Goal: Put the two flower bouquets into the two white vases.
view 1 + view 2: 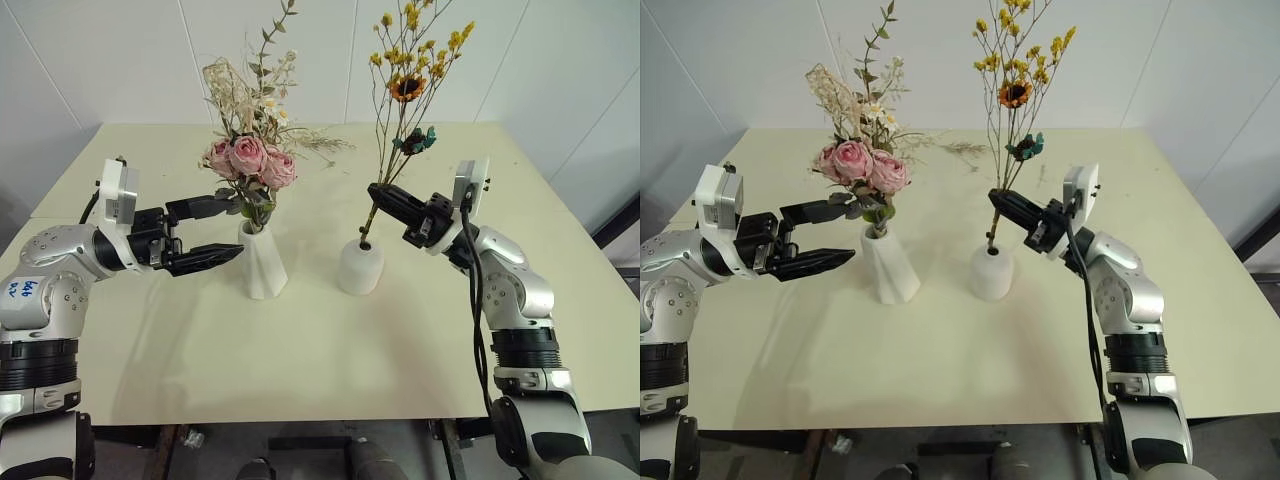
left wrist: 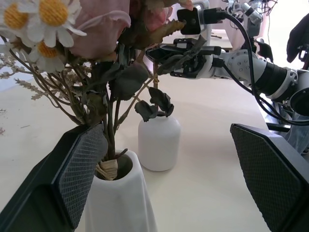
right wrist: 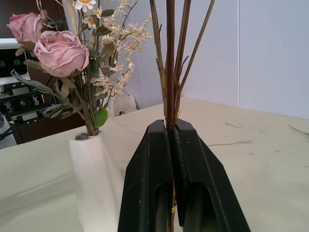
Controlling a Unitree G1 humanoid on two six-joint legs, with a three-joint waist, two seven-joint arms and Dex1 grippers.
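Note:
The pink rose bouquet stands upright in the taller twisted white vase. My left gripper is open just left of that vase's neck, one finger on either side of the stems, without touching them. My right gripper is shut on the thin stems of the yellow bouquet with its small sunflower. The stems slant down from the grip, and their lower ends reach the hole on top of the shorter dome vase. In the right wrist view the stems rise from between the shut fingers.
Both vases stand side by side mid-table on the pale table. A few loose dried twigs lie behind them. White walls close off the back. The table's front edge runs near my arms.

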